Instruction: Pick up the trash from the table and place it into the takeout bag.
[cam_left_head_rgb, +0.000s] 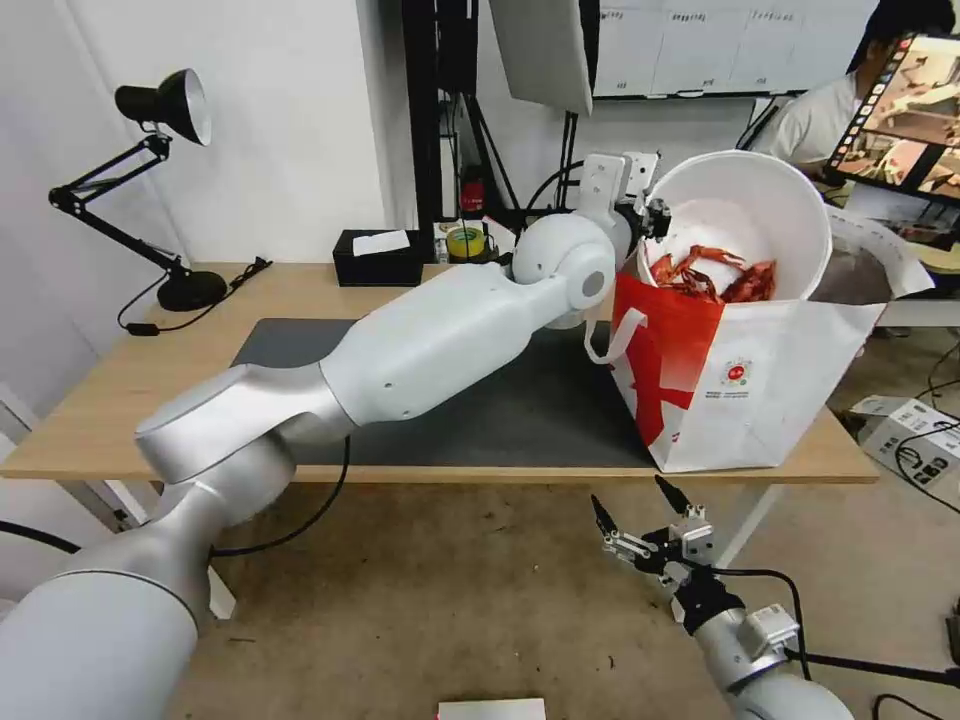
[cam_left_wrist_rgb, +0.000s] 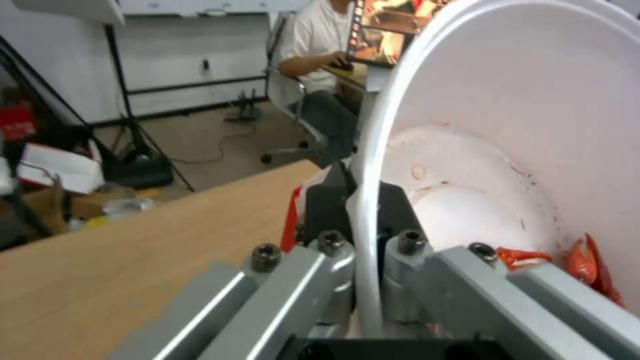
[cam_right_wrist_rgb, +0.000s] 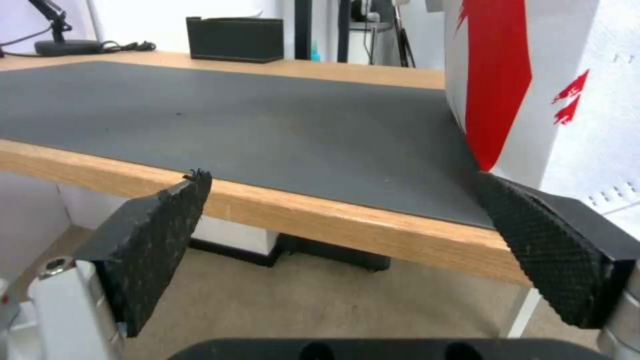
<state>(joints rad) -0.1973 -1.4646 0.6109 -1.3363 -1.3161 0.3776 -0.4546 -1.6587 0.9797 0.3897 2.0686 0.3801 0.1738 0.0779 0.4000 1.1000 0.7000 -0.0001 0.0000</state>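
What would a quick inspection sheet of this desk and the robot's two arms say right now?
Surface: light-wood table with a dark grey mat.
Job's things: white bowl with red scraps, tilted over the open white-and-red takeout bag at the table's right end.
Clutter: black tissue box, black desk lamp, small yellow-green item at the back edge.
Tools: left tool shut on the bowl's rim above the bag; right tool open, low in front of the table edge.
Cables: lamp cord on the table; cables on the floor at right.
Surroundings: white wall, black stand, a seated person at a screen behind.
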